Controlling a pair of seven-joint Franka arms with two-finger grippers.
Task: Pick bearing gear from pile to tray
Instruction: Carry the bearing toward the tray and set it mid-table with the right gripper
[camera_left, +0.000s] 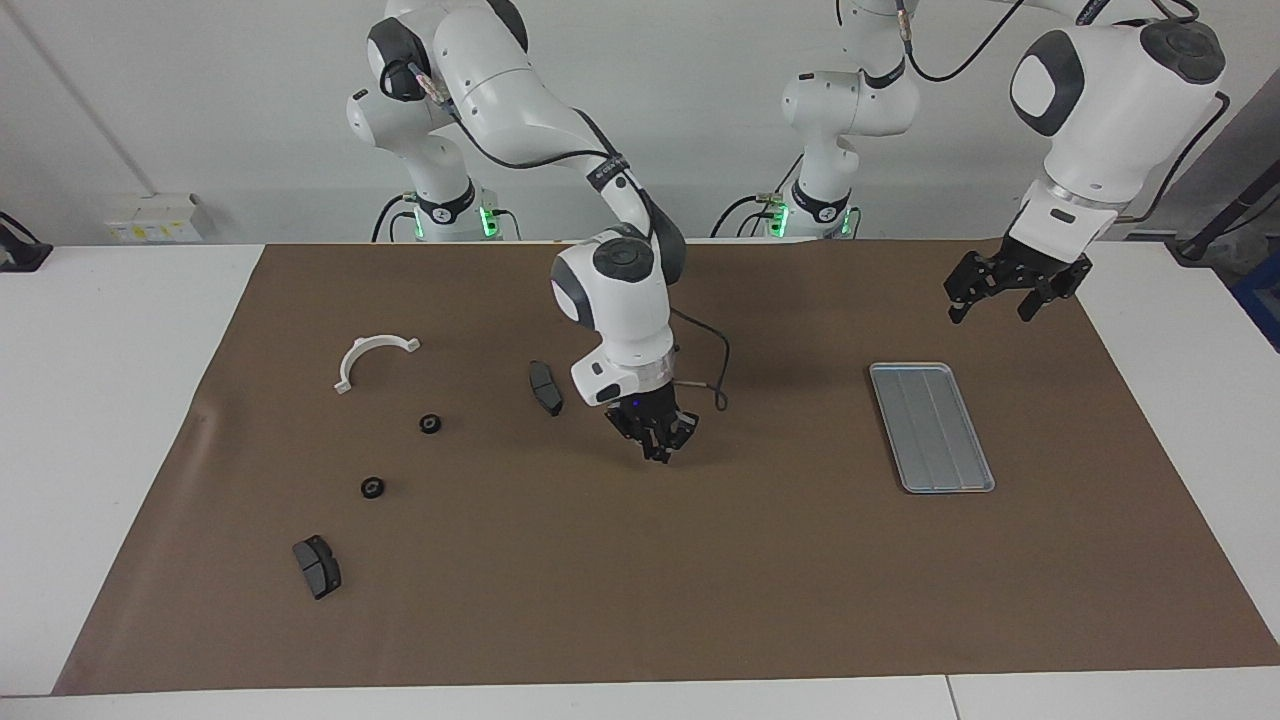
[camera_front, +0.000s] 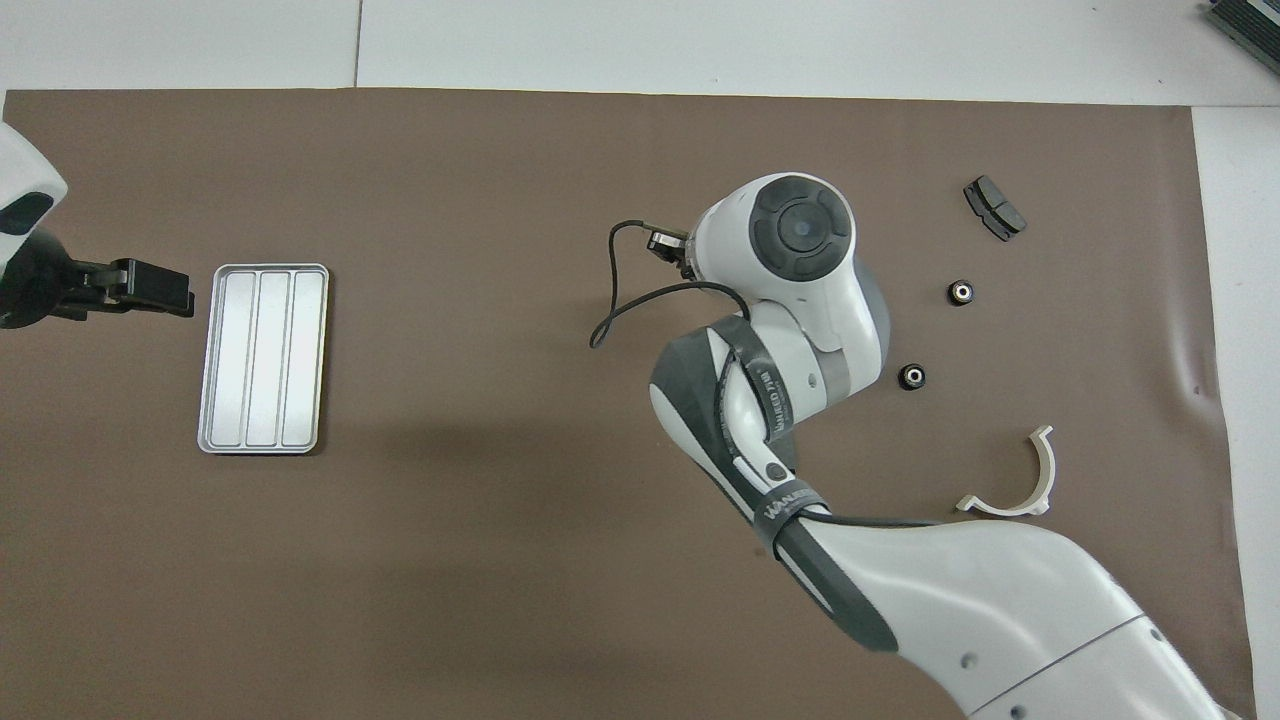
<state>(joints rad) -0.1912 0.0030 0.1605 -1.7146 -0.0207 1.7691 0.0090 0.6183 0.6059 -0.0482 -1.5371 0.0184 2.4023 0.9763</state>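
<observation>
The pile lies scattered at the right arm's end of the brown mat. It has two small black gears (camera_left: 430, 424) (camera_left: 372, 487), two dark grey brake-pad pieces (camera_left: 545, 387) (camera_left: 317, 566) and a white half-ring bracket (camera_left: 372, 357). The gears (camera_front: 960, 293) (camera_front: 911, 377) also show in the overhead view. The silver tray (camera_left: 930, 427) (camera_front: 263, 358) lies bare at the left arm's end. My right gripper (camera_left: 657, 445) points down low over the mat's middle, between pile and tray; my own wrist hides it from above. My left gripper (camera_left: 992, 308) (camera_front: 175, 290) is open and empty, raised beside the tray.
The brown mat (camera_left: 640, 600) covers most of the white table. From above, the right arm hides the brake-pad piece nearest the gripper; the other one (camera_front: 994, 208) and the bracket (camera_front: 1015, 480) show. A cable (camera_left: 715, 375) loops off the right wrist.
</observation>
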